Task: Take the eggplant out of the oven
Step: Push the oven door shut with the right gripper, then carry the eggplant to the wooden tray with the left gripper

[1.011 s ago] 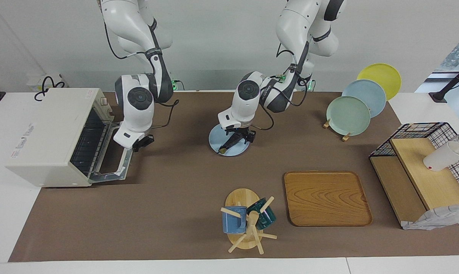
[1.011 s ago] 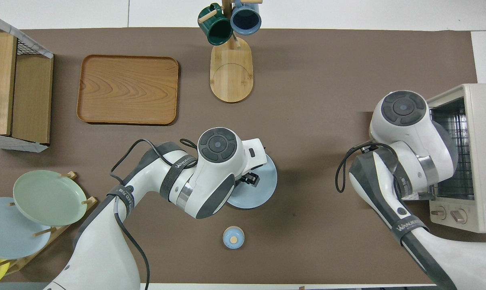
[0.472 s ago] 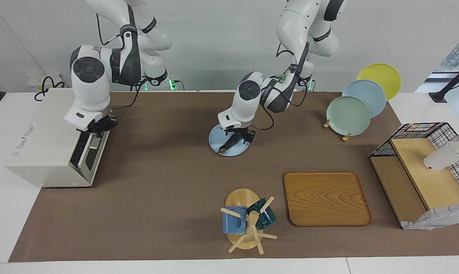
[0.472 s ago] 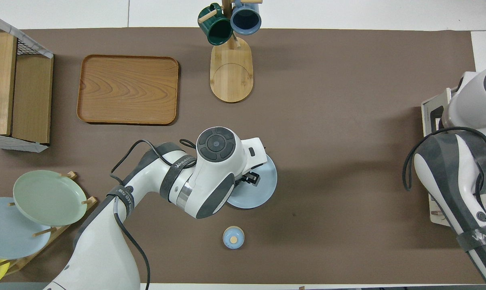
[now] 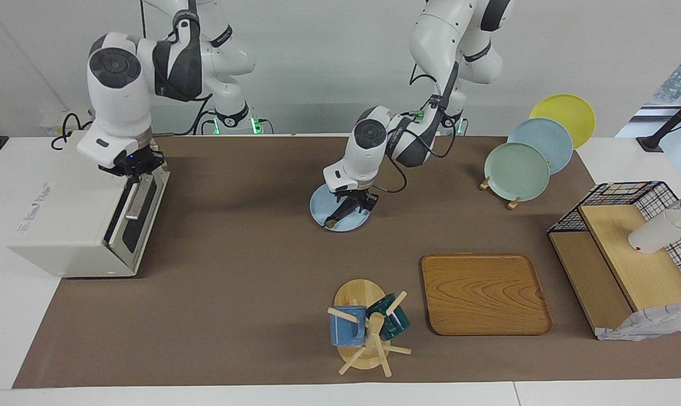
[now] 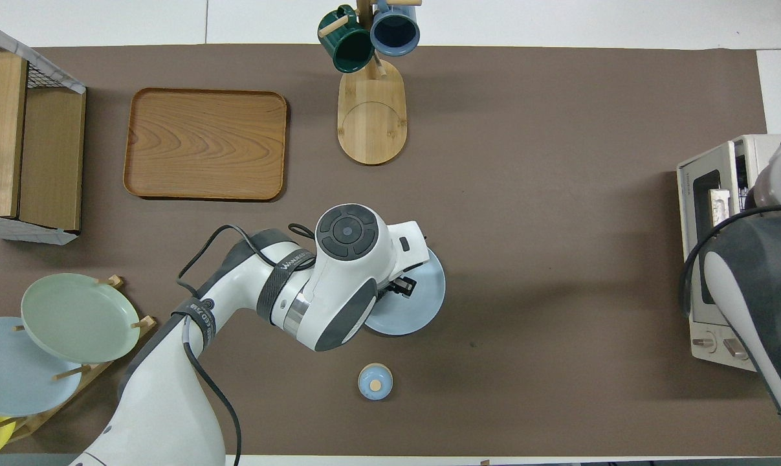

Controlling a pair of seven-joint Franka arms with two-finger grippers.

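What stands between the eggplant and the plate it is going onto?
Nothing visible. The eggplant already lies on the light blue plate in mid-table, with the left gripper down at it. The oven door is up, nearly shut, with the right gripper at its top edge.

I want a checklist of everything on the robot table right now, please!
Surface: brown mat over a white table.
Job's things: eggplant lies on the blue plate; oven door nearly shut.
Clutter: wooden tray, mug tree, plate rack, wire basket, small blue lid.
Grippers: left gripper at the eggplant on the plate; right gripper over the oven door's top edge.
Cables: black cable by the oven.
Surroundings: white wall.
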